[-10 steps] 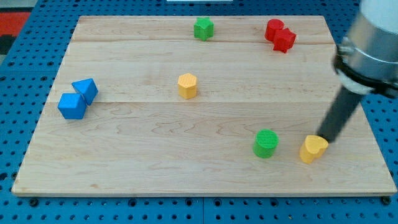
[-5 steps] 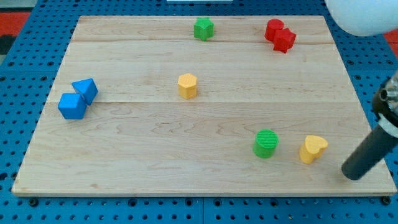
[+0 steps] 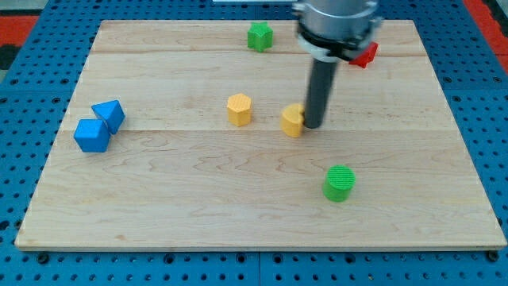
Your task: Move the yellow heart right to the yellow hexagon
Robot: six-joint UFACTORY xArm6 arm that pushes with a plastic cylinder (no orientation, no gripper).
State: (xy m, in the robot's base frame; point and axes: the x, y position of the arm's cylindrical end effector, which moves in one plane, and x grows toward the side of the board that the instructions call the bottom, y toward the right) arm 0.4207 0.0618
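The yellow heart (image 3: 293, 121) lies near the middle of the wooden board (image 3: 198, 191), a short gap to the right of the yellow hexagon (image 3: 239, 109). My tip (image 3: 313, 125) touches the heart's right side. The dark rod rises from there towards the view's top and hides part of the red blocks (image 3: 366, 54).
A green cylinder (image 3: 340, 183) sits at the lower right. A green block (image 3: 259, 36) is at the top centre. Two blue blocks (image 3: 99, 125) touch each other at the left. The board rests on a blue pegboard (image 3: 16, 143).
The yellow heart has moved from the lower right up and left to beside the yellow hexagon. My tip went from the heart's lower right to its right side near the centre.
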